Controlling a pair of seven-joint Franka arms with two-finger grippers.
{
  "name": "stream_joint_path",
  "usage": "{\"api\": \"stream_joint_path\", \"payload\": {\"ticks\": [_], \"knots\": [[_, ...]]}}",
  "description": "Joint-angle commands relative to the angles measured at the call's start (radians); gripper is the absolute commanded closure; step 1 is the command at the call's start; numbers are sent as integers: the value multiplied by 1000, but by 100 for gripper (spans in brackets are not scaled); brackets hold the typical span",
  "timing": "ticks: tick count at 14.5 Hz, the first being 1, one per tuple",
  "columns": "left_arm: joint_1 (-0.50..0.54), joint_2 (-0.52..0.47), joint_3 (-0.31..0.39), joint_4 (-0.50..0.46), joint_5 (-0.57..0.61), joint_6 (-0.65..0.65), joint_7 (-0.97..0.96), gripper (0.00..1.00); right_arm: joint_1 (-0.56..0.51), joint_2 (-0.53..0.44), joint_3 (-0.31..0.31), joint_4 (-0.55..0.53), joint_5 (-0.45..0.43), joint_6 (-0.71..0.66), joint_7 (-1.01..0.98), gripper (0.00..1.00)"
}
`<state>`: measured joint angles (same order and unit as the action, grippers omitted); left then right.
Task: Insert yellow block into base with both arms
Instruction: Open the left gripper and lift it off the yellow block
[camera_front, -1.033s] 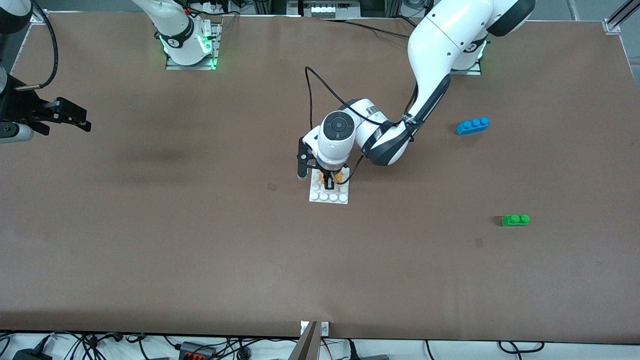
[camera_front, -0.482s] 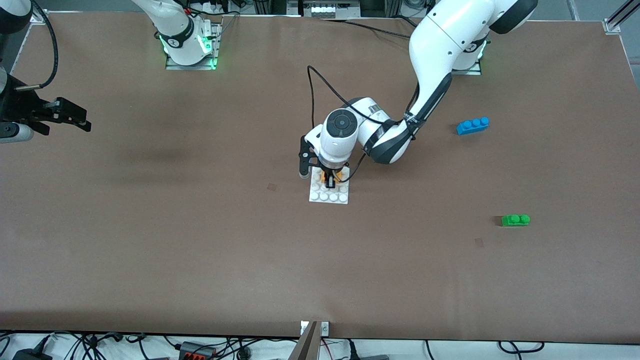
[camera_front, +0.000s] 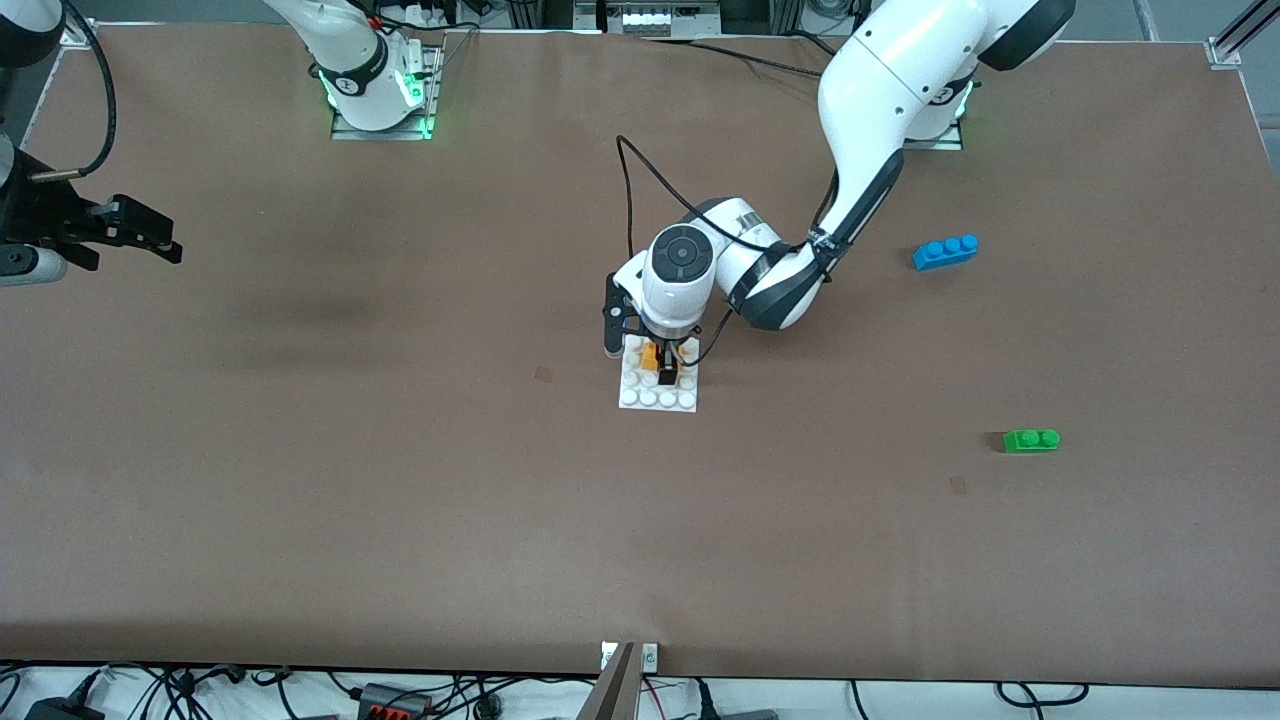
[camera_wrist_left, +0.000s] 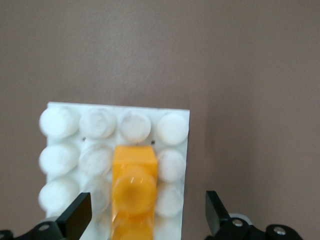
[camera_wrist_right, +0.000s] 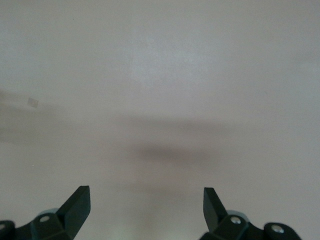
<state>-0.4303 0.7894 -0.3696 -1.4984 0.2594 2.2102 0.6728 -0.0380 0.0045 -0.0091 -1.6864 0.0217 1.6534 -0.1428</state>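
Observation:
The yellow block (camera_front: 654, 357) (camera_wrist_left: 132, 190) stands on the studs of the white base (camera_front: 657, 398) (camera_wrist_left: 60, 125) near the middle of the table. Directly over it hangs my left gripper (camera_front: 662, 375) (camera_wrist_left: 146, 210), open. Its two black fingers stand well apart on either side of the block and touch nothing. The left wrist hides part of the base in the front view. My right gripper (camera_front: 150, 240) (camera_wrist_right: 145, 200) waits open over bare table at the right arm's end, with nothing between its fingers.
A blue three-stud brick (camera_front: 945, 251) and a green two-stud brick (camera_front: 1031, 440) lie toward the left arm's end of the table, the green one nearer the front camera. A black cable (camera_front: 640, 180) loops up from the left wrist.
My left gripper has opened off the yellow block and its wrist has shifted slightly. The block stays on the base. The right arm has not moved.

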Motion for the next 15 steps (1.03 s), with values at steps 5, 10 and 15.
{"api": "stream_joint_path", "payload": {"ticks": [5, 10, 15], "knots": [[193, -50, -155, 104, -11, -223, -3, 0, 3, 0, -3, 13, 3, -18, -8, 0], [488, -53, -351, 106, -3, -363, -1, 0, 3, 0, -3, 13, 3, -18, -8, 0], [675, -77, -453, 106, 0, -446, -4, 0, 3, 0, -3, 13, 3, -18, -8, 0]]}}
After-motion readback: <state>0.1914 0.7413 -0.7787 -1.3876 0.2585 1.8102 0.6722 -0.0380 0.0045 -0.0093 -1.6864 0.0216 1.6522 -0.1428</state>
